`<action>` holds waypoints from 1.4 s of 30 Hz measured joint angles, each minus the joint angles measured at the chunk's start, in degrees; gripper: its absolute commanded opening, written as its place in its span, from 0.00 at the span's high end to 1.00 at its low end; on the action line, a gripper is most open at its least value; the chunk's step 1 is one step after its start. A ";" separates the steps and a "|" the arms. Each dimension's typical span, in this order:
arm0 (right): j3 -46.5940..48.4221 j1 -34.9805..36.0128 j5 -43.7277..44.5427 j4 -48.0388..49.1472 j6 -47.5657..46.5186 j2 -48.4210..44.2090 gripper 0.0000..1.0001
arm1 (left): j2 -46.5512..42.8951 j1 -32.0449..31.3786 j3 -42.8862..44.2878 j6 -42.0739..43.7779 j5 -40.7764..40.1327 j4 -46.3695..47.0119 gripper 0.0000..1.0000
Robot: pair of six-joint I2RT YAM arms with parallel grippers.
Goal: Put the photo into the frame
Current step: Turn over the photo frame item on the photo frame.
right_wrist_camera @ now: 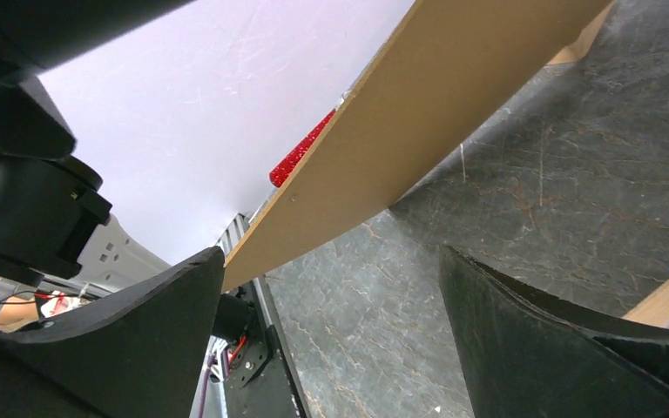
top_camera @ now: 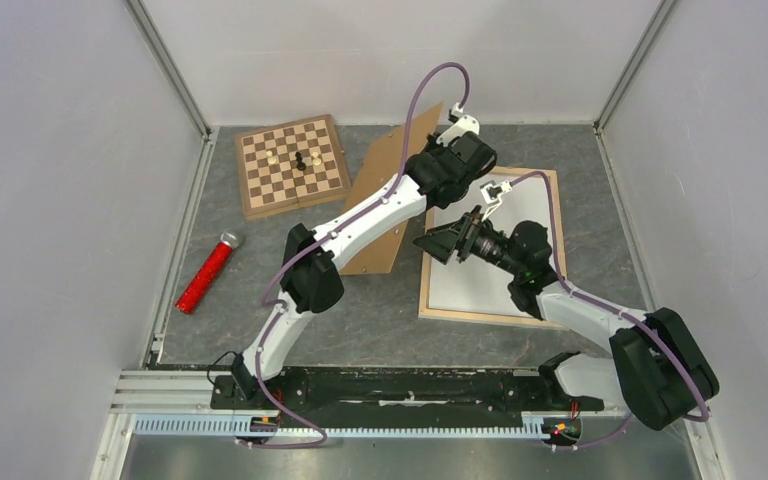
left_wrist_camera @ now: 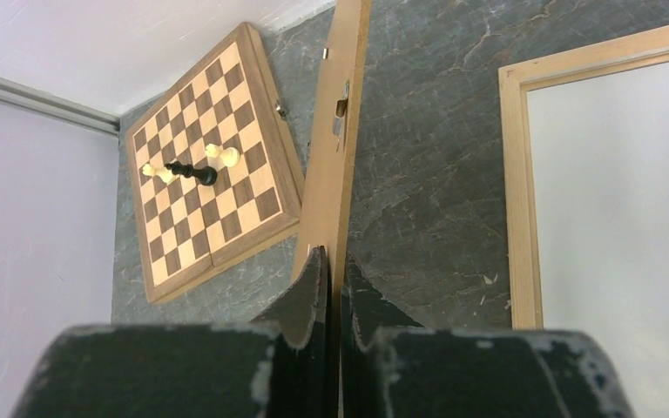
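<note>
The frame [top_camera: 550,215], made of thin light wooden bars, lies flat on the right of the table, its left bar [left_wrist_camera: 516,200] showing in the left wrist view. A plain white surface [top_camera: 480,285] fills it. I cannot tell whether this is the photo's back, and no printed side shows. My left gripper [left_wrist_camera: 338,279] is shut on the edge of the brown backing board [top_camera: 388,160], which stands tilted left of the frame. My right gripper [top_camera: 436,245] hovers over the frame's left edge, open and empty [right_wrist_camera: 331,348]. It points at the board [right_wrist_camera: 427,131].
A chessboard [top_camera: 293,165] with three pieces stands at the back left, and it also appears in the left wrist view [left_wrist_camera: 209,165]. A red cylinder [top_camera: 205,273] lies by the left wall. Grey walls enclose the table on three sides.
</note>
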 measured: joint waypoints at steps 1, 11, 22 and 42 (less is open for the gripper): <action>-0.20 0.35 0.13 0.81 0.24 0.24 0.04 | 0.00 -0.13 0.15 -0.02 0.11 -0.13 0.98; -1.49 2.89 1.75 6.16 2.54 2.73 0.04 | 3.34 -1.79 2.86 -0.07 1.33 -0.74 0.98; -1.57 4.42 4.50 8.11 4.28 5.68 0.07 | 4.61 -2.21 4.22 -0.17 1.27 -1.49 0.92; -1.57 5.11 5.68 10.14 6.23 6.43 0.09 | 4.70 -2.01 4.39 -3.52 4.15 -0.68 0.69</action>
